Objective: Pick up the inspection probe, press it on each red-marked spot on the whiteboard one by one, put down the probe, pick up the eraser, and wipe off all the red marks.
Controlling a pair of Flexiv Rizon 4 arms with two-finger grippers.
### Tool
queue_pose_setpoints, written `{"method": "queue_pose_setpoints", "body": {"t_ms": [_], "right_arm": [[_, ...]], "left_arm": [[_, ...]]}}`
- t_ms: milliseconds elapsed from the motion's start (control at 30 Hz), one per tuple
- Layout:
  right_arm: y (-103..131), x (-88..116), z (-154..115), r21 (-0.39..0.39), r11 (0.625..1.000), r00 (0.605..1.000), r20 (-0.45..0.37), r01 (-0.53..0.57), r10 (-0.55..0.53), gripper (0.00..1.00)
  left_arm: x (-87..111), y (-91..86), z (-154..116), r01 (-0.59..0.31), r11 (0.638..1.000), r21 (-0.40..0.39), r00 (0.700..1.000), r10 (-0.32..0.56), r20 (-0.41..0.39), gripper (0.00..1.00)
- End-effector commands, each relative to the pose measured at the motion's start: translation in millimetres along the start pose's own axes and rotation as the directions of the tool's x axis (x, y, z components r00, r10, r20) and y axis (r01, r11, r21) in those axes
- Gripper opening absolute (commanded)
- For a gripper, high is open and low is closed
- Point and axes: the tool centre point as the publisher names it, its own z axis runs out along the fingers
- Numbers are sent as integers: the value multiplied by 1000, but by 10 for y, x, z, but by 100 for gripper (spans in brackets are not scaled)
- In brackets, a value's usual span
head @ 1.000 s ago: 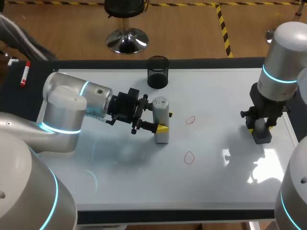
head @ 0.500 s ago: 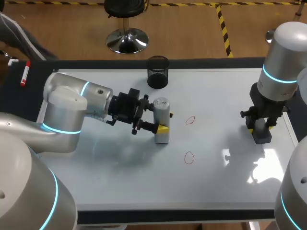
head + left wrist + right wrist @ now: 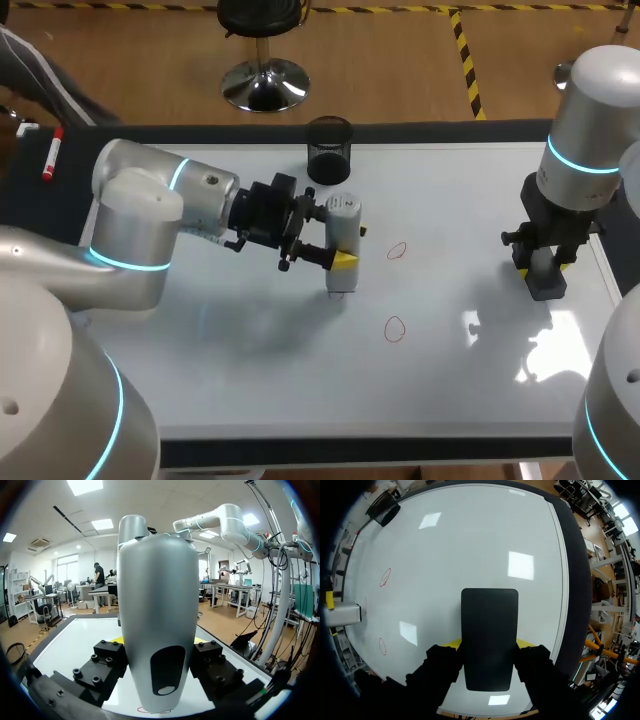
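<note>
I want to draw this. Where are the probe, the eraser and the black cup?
probe [image 3: 344, 228], head view, grey body.
eraser [image 3: 489, 636], right wrist view, dark top.
black cup [image 3: 329, 166], head view, side wall.

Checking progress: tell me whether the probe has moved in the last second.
Yes. The probe has shifted slightly toward the black cup, away from the table's near edge.

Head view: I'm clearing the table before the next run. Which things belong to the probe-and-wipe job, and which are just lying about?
Job: probe in the left gripper; eraser in the right gripper; two red marks; whiteboard.
Lying about: black mesh cup at the whiteboard's far edge; marker with a red cap, off its left side.
</note>
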Motion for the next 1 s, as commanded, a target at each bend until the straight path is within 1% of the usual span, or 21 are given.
{"method": "queue_pose_setpoints", "body": {"t_ms": [33, 167, 467, 733, 1000], "right_arm": [[-7, -10, -16, 0, 1000, 1000, -2, 2, -2, 0], [-7, -10, -16, 0, 1000, 1000, -2, 2, -2, 0], [-7, -10, -16, 0, 1000, 1000, -2, 2, -2, 0], [-7, -10, -16, 0, 1000, 1000, -2, 2, -2, 0], [-7, -10, -16, 0, 1000, 1000, -2, 2, -2, 0]], "left_arm": [[9, -122, -49, -2, 1000, -17, 1000, 2, 4, 0], [-7, -193, -53, -5, 1000, -14, 1000, 5, 5, 0], [-18, -275, -96, 3, 1000, -10, 1000, -3, 0, 0], [40, -358, -282, 17, 1000, -1, 1000, -17, 18, 0], [162, -409, -558, 25, 1000, -7, 999, -24, 39, 0]]}}
